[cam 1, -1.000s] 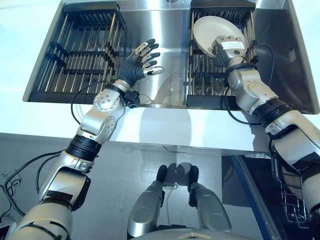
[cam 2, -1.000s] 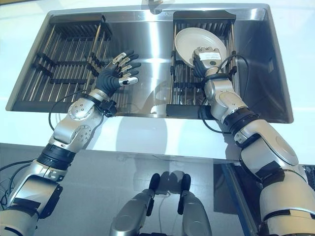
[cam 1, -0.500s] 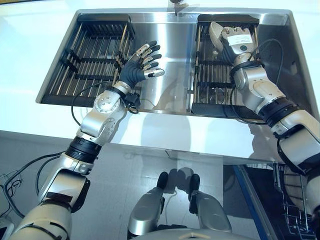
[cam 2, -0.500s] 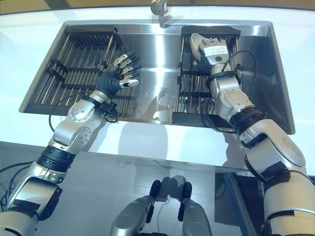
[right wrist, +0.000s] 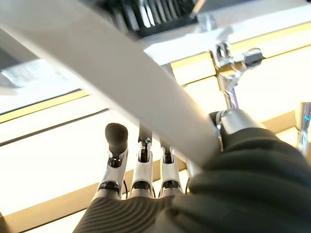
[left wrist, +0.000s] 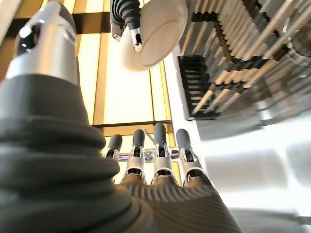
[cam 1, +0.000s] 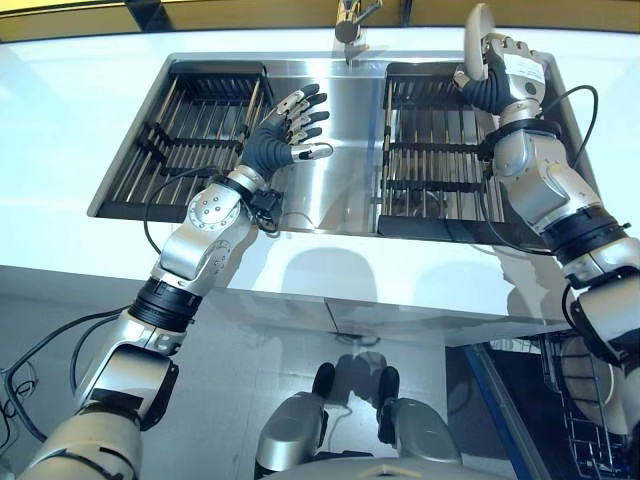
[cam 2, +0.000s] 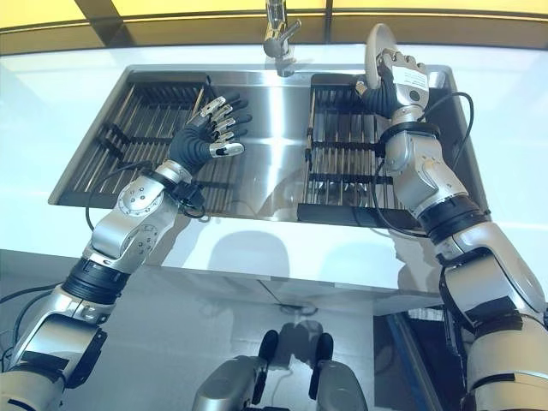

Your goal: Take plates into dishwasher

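Right hand point(cam 1: 505, 75) has lifted the white plate point(cam 1: 477, 35) out of the right sink rack point(cam 1: 435, 150); a second ago the plate lay in the rack's far end, now it's edge-on, upright, above the sink's back rim near the faucet point(cam 2: 278, 34). Camera view shifted too.

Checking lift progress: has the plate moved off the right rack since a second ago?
Yes. The plate, in the right hand, rose from the right rack to its far edge.
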`<state>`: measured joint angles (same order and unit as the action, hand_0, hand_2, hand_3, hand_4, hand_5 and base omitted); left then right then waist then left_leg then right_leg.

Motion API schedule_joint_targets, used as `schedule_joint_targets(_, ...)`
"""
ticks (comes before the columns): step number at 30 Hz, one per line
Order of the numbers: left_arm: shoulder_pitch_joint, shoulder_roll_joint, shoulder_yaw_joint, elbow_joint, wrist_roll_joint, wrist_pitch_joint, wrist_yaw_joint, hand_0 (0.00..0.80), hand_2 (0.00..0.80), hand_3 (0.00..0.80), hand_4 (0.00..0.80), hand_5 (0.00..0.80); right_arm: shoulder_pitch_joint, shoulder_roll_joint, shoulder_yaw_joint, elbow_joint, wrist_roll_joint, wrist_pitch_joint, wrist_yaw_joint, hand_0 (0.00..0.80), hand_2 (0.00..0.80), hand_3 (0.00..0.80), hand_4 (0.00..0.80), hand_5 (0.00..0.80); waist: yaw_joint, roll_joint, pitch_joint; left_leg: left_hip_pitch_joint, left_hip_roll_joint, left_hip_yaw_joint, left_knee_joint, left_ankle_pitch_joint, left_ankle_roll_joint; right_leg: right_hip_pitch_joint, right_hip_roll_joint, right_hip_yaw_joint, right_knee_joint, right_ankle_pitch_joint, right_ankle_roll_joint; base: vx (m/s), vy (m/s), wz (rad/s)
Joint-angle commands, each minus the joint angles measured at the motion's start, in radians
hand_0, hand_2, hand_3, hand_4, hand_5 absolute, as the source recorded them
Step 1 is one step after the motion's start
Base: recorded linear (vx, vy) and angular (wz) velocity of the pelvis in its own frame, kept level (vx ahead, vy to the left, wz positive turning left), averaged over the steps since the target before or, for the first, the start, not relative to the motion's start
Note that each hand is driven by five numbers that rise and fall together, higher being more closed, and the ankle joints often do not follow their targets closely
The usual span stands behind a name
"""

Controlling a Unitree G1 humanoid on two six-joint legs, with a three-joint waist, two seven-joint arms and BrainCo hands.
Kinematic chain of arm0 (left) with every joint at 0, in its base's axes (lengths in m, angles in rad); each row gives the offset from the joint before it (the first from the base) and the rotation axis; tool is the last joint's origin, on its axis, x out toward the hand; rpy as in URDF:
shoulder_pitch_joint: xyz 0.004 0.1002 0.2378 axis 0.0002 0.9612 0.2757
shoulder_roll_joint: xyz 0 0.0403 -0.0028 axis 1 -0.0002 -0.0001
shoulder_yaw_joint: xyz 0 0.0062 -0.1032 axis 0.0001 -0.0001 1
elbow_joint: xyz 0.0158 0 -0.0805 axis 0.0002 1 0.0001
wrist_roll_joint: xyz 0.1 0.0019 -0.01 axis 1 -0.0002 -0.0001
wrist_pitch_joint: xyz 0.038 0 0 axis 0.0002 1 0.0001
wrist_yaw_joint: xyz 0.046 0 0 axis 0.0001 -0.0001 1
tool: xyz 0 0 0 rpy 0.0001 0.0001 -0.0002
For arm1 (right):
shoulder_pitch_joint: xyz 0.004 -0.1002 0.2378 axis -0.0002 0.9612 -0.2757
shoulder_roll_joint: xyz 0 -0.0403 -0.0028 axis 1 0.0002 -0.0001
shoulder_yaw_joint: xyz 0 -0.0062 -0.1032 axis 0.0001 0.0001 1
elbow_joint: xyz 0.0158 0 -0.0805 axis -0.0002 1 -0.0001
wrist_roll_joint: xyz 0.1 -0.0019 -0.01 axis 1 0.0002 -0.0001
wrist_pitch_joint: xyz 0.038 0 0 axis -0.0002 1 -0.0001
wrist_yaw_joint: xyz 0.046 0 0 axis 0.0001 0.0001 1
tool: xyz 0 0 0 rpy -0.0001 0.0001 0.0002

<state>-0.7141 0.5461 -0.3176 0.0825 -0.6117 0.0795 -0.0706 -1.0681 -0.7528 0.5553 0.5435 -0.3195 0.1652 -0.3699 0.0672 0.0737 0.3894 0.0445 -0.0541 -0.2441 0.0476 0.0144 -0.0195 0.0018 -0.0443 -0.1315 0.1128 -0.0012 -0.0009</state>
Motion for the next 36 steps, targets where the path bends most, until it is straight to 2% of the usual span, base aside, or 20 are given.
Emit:
schedule_joint_targets(1,0.093,-0.015,0.052,-0.033,0.014,-0.019,-0.012,0.000,0.000,0.000,0.000,0.000,0.051,-0.017,-0.038,-0.040,0.059,-0.065,-0.003,0.800,0.800,0.800,0.800,0.800,-0.006,-0.070,-0.185,0.055,-0.035,0.055,0.020,-0.133,0.057,0.089,0.005,0.094,0.056,-0.151,0.030,0.038,-0.005,-0.04)
schedule_joint_targets(7,0.090,-0.029,0.053,-0.011,0.013,-0.011,-0.016,0.000,0.000,0.000,0.000,0.000,0.087,0.007,-0.100,-0.116,0.179,-0.104,0.042,0.800,0.800,0.800,0.800,0.800,-0.022,-0.080,-0.225,0.098,-0.024,0.075,-0.016,-0.134,0.056,0.132,0.015,0.113,-0.002,-0.128,0.033,-0.007,0.004,-0.12)
schedule_joint_targets(12,0.089,-0.040,0.058,0.015,-0.012,-0.011,-0.011,0.000,0.000,0.000,0.000,0.000,0.116,0.025,-0.166,-0.167,0.350,-0.159,0.094,0.800,0.800,0.800,0.800,0.800,-0.040,-0.087,-0.251,0.118,-0.016,0.099,-0.040,-0.132,0.055,0.153,0.021,0.132,-0.047,-0.106,0.037,-0.062,0.013,-0.17)
schedule_joint_targets(18,0.074,-0.057,0.053,0.052,-0.003,-0.022,-0.007,0.000,0.000,0.000,0.000,0.000,0.112,0.015,-0.217,-0.202,0.416,-0.147,0.163,0.800,0.800,0.800,0.800,0.800,-0.064,-0.096,-0.283,0.131,-0.007,0.130,-0.072,-0.120,0.052,0.165,0.030,0.157,-0.093,-0.078,0.040,-0.074,0.005,-0.20)
schedule_joint_targets(28,0.064,-0.025,0.047,0.091,-0.016,-0.033,-0.003,0.000,0.000,0.000,0.000,0.000,0.159,-0.168,-0.275,-0.261,0.409,-0.102,0.302,0.800,0.800,0.800,0.800,0.800,-0.132,-0.104,-0.326,0.138,0.012,0.192,-0.135,-0.088,0.049,0.154,0.041,0.199,-0.146,-0.028,0.053,-0.077,-0.006,-0.20)
schedule_joint_targets(33,0.104,-0.018,0.081,0.097,-0.012,-0.038,0.006,0.000,0.000,0.000,0.000,0.000,0.288,-0.241,-0.386,-0.323,0.364,-0.094,0.338,0.800,0.800,0.800,0.800,0.800,-0.171,-0.105,-0.324,0.148,0.019,0.237,-0.135,-0.094,0.056,0.146,0.044,0.229,-0.149,-0.019,0.059,-0.030,-0.004,-0.22)
schedule_joint_targets(36,0.128,-0.019,0.108,0.100,-0.016,-0.046,0.010,0.000,0.000,0.000,0.000,0.000,0.399,-0.268,-0.483,-0.352,0.338,-0.113,0.347,0.800,0.800,0.800,0.800,0.800,-0.195,-0.103,-0.321,0.151,0.022,0.260,-0.135,-0.099,0.060,0.144,0.048,0.249,-0.163,-0.008,0.061,-0.033,0.004,-0.22)
